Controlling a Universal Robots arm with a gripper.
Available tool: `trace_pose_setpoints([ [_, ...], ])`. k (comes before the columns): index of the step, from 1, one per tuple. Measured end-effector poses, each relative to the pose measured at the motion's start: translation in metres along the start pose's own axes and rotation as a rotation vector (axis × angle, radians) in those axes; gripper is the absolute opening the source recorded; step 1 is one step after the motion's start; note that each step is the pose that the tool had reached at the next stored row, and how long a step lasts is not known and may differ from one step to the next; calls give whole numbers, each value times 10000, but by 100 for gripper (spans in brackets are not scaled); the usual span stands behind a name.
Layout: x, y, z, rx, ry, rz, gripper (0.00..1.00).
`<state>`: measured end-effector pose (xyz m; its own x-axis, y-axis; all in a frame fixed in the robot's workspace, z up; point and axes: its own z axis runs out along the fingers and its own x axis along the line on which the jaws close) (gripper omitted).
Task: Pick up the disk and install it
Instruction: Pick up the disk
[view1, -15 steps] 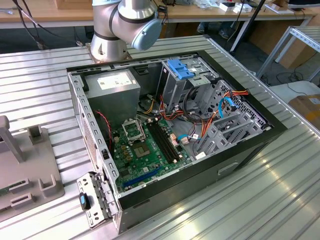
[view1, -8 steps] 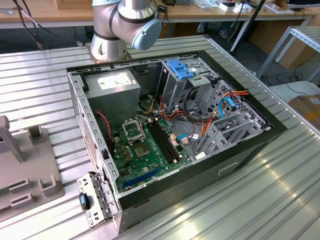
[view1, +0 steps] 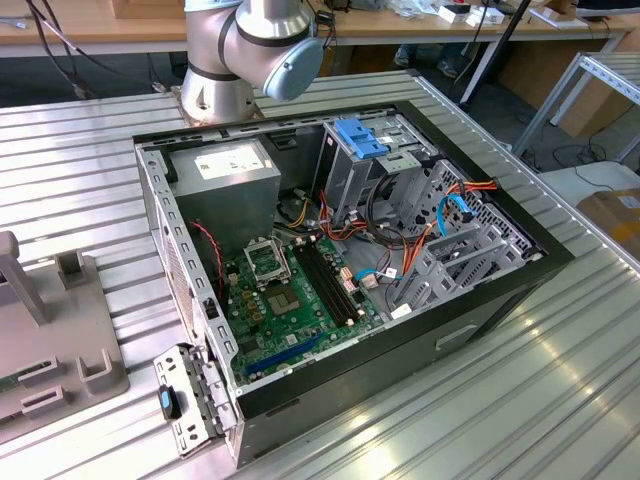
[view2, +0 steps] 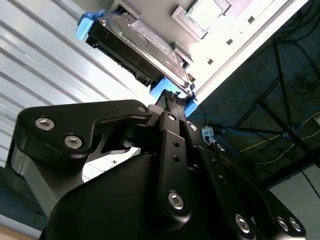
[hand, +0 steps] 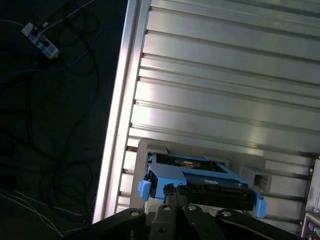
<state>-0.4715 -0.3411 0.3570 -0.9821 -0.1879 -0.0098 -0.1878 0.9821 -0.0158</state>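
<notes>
The disk (hand: 200, 182) is a flat dark drive between bright blue side rails. My gripper holds it in the air above a pale grey holder (hand: 252, 175) on the ribbed metal table, close to the table's edge. In the second wrist view the disk (view2: 140, 42) shows edge-on, with a blue rail end at each side. My gripper (hand: 172, 192) reaches the disk's near edge near one end, at a blue rail. Its black linkages (view2: 170, 150) run up to that same rail, and they hide the point of contact.
In the exterior view an open computer case (view1: 340, 250) lies on the ribbed table, with a motherboard (view1: 295, 290), a grey power supply (view1: 225, 180) and a drive cage with a blue latch (view1: 365, 140). The arm's base (view1: 245, 55) stands behind it. A grey fixture (view1: 50, 345) sits at that view's left.
</notes>
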Motion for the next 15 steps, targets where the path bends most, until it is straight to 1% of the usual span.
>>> trace_pose_setpoints([
  [4, 0, 0, 1, -11, -17, -1080, 11],
  [7, 0, 0, 3, -15, -25, -1521, 11],
  [9, 0, 0, 5, -19, -31, -1927, 11],
  [15, 1, 0, 8, -26, -42, -2621, 11],
])
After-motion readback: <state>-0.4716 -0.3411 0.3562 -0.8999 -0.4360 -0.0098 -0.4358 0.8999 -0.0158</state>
